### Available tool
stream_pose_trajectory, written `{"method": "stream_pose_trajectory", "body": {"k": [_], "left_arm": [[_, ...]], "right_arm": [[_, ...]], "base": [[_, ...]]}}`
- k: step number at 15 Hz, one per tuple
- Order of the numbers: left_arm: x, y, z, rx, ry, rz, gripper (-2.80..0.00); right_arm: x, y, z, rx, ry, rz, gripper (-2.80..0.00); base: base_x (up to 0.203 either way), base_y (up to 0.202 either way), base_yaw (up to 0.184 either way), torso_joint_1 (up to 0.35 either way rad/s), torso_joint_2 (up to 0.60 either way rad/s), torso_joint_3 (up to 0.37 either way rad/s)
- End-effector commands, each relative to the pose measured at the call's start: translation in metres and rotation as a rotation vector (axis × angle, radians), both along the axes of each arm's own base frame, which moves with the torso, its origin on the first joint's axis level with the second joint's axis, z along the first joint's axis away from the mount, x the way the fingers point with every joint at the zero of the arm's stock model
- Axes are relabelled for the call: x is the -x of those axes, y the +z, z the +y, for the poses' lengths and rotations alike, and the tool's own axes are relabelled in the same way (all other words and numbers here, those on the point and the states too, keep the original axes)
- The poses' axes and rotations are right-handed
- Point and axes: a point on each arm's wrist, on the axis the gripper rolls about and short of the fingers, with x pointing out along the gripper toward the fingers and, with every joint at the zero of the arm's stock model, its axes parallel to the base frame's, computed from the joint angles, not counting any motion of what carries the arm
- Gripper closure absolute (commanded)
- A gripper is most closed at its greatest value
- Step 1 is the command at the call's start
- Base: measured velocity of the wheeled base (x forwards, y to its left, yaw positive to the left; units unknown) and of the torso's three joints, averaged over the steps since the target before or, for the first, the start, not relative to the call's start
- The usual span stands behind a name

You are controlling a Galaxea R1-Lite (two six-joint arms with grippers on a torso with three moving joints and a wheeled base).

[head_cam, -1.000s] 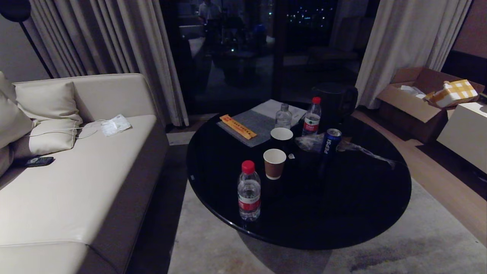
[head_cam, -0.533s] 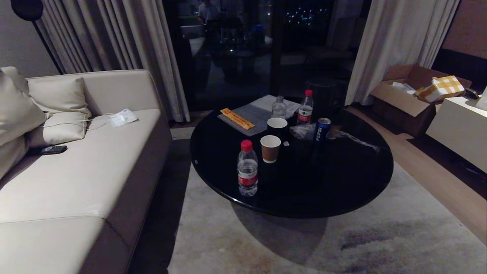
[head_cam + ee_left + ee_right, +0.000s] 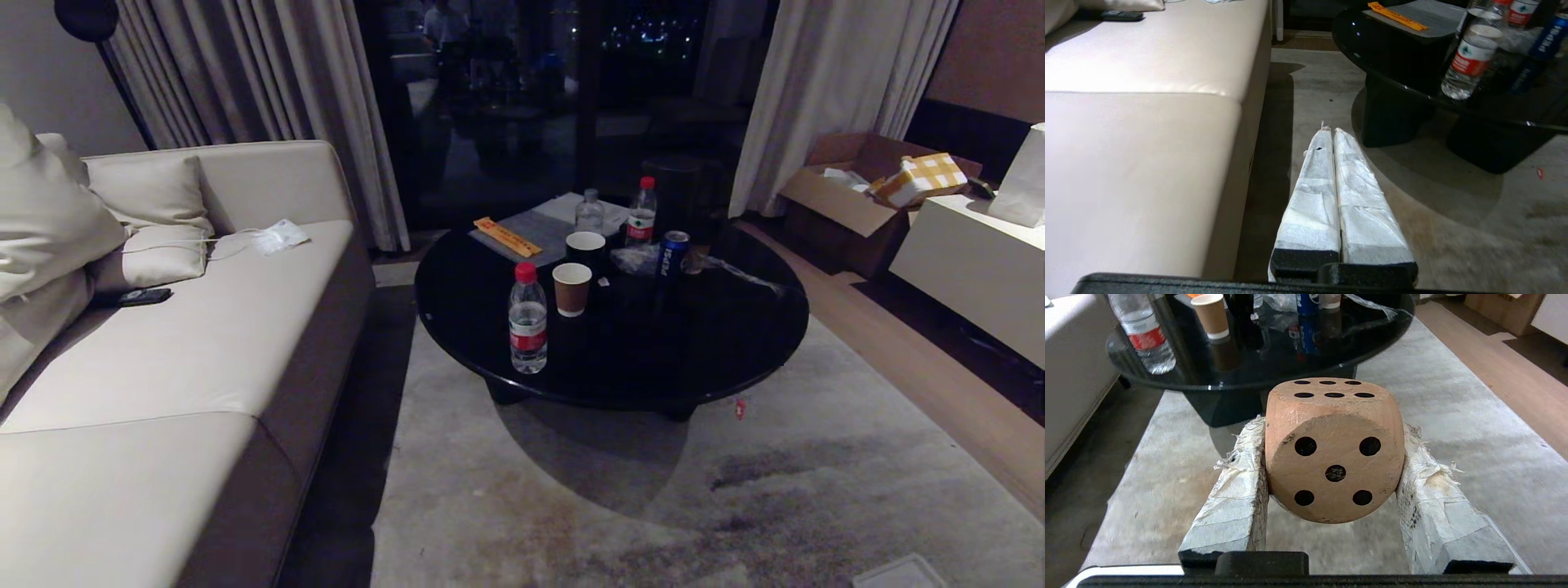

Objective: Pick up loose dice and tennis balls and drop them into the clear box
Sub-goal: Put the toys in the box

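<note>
1. Right gripper has its two wrapped fingers spread about a die's width and clamped on the tan die, one pad on each side face.
2. Die sits between the pads w/ the five-pip face toward the wrist cam and the six-pip face on top; I see it held above the rug, not resting on anything.
3. Left gripper is closed, wrapped fingers pressed together w/ nothing between them, over the strip of rug between the sofa and the table base.
4. Neither arm shows in the head view.
5. Ahead of both grippers is the round black table. Nr its front-left edge stands a red-cap water bottle, w/ a brown paper cup just behind and to the right of it.
6. Further in: a dark cup w/ white rim, a Pepsi can, crumpled clear plastic beside the can.
7. At the far edge: two more bottles, one w/ a red cap, plus a grey mat w/ an orange strip on it.
8. Open cardboard box sits on the floor at far right by the curtain.
9. The clear box just shows at the bottom right of the head view; can't find any tennis balls in any view.
</note>
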Motion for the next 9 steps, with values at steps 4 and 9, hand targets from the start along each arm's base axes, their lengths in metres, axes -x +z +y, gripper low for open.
{"method": "stream_pose_trajectory", "body": {"k": [4,9], "left_arm": [[-0.0002,-0.0004,0.0000,0.001,0.001,0.003,0.00],[-0.0002,-0.0004,0.0000,0.003,0.001,0.003,0.00]], "right_arm": [[-0.0002,-0.0002,0.0000,-0.013,0.001,0.000,0.00],[-0.0003,-0.0004,0.0001,-0.007,0.002,0.002,0.00]], "base": [[-0.186,0.000,-0.001,0.001,0.00,0.002],[-0.186,0.000,0.000,0.002,0.00,0.003]]}}
